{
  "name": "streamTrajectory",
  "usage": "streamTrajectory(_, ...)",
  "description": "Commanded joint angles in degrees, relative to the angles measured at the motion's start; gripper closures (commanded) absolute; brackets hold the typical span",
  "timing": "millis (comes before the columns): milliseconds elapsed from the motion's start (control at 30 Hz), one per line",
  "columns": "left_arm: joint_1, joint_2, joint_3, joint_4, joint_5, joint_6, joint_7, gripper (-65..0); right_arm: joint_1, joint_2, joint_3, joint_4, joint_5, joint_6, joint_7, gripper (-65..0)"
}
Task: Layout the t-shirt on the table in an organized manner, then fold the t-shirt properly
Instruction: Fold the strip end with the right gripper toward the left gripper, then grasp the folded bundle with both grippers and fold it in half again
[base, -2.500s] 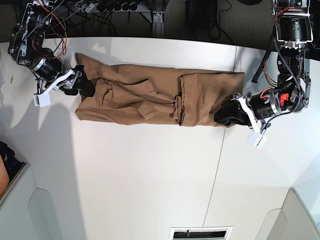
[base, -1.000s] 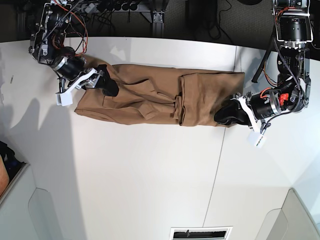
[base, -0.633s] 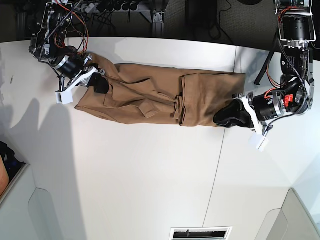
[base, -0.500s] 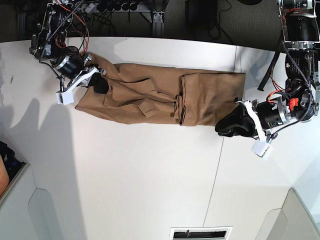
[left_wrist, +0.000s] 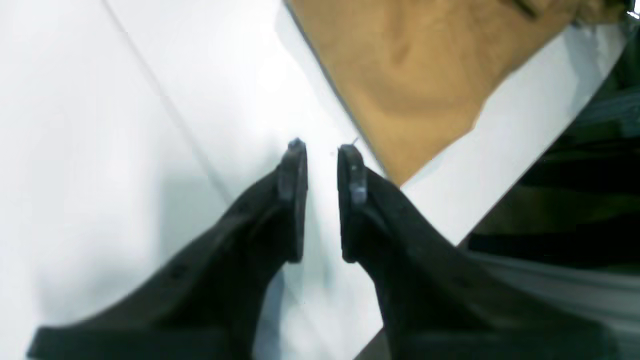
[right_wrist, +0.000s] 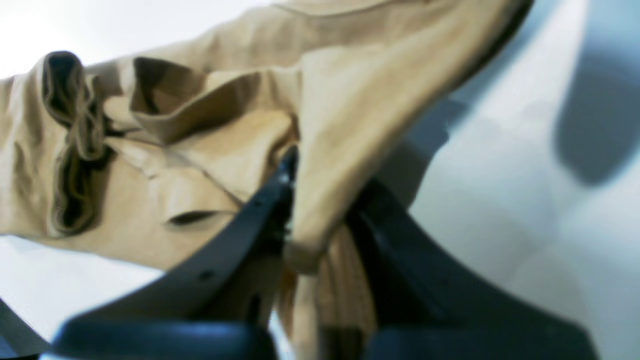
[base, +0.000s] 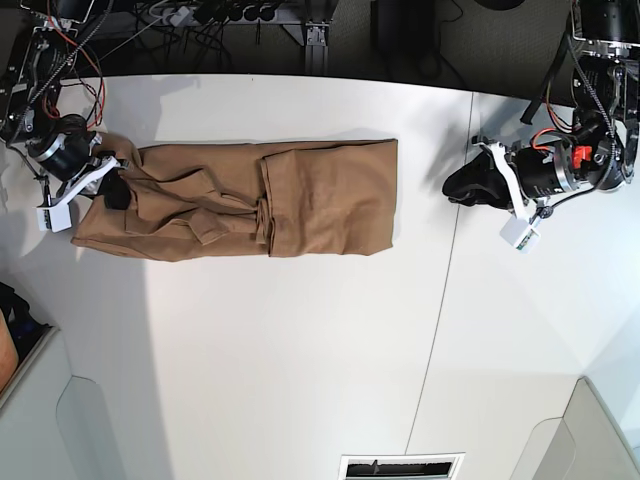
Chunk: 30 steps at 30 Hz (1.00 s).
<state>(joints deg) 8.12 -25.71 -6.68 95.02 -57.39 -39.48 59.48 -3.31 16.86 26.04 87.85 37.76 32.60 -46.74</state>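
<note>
The tan-brown t-shirt (base: 300, 195) lies bunched lengthwise on the white table (base: 300, 350), left of centre in the base view. My right gripper (base: 113, 190) is at the shirt's left end and is shut on a fold of cloth. The right wrist view shows that fold pinched between the black fingers of the right gripper (right_wrist: 320, 190), with the creased t-shirt (right_wrist: 200, 125) spread beyond them. My left gripper (base: 455, 185) hovers over bare table to the right of the shirt. In the left wrist view the left gripper (left_wrist: 322, 152) has a narrow gap and holds nothing. A corner of the t-shirt (left_wrist: 410, 75) lies just beyond it.
A thin dark seam (base: 440, 300) runs down the table right of the shirt. Cables and a power strip (base: 200, 15) lie beyond the far edge. A vent (base: 400, 467) sits at the near edge. The table's edge (left_wrist: 500, 210) is close to my left gripper.
My right gripper shut on the shirt's left end and the whole shirt now lies further left. My left gripper came off the shirt's right corner and now stands clear of the cloth.
</note>
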Motion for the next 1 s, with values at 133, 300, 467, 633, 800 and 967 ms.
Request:
streamTrajectory(133, -0.7, 5.2, 5.8, 0.7, 11.4, -0.5, -5.5, 0.0, 0.8, 0.9, 0.2, 0.8, 4.7, 0.2, -0.2, 0.0)
streamTrajectory(300, -0.7, 6.1, 9.6, 0.1, 21.0, -0.5, -10.4, 0.0, 0.9, 0.9, 0.2, 1.3, 5.6, 0.2, -0.3, 0.0)
streamTrajectory(467, -0.7, 6.6, 9.7, -1.1, 21.0, -0.5, -11.5, 0.0, 0.9, 0.3, 0.2, 3.7, 6.2, 0.2, -1.3, 0.0)
streamTrajectory(633, -0.7, 9.6, 9.7, -2.3, 21.0, -0.5, -11.5, 0.0, 1.0, -2.4, 0.0, 8.6, 7.3, 0.4, -2.0, 0.0)
streamTrajectory(800, -0.7, 11.8, 9.7, -4.3, 21.0, -0.5, -11.5, 0.0, 1.1, -7.1, -3.1, 11.8, 7.3, 0.4, -1.9, 0.0)
streamTrajectory(967, -0.6, 11.9, 9.7, -4.8, 21.0, -0.5, -11.3, 0.0, 3.0, -11.3, -9.2, 11.9, 6.3, 0.6, -1.7, 0.0)
